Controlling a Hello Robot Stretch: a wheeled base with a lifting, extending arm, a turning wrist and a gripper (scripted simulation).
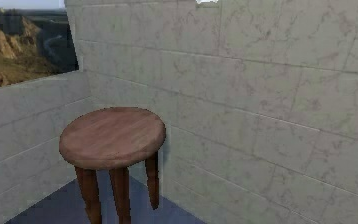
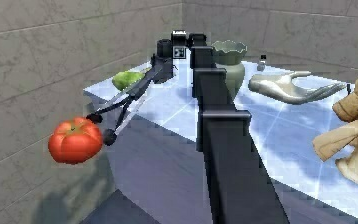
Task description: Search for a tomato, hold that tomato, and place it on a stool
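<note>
The tool [image 2: 108, 129], its opening unreadable, holds the round red tomato [image 2: 75, 141]; swinging toward the round brown wooden stool [image 1: 112, 137] in its tiled corner [image 1: 71, 85] could bump it loose

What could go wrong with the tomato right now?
The tomato hangs from the gripper over bare floor, so it might drop and roll away. The stool has a small round top, so the tomato could roll off. The arm reaches across the blue table close to a vase, which it might bump.
</note>
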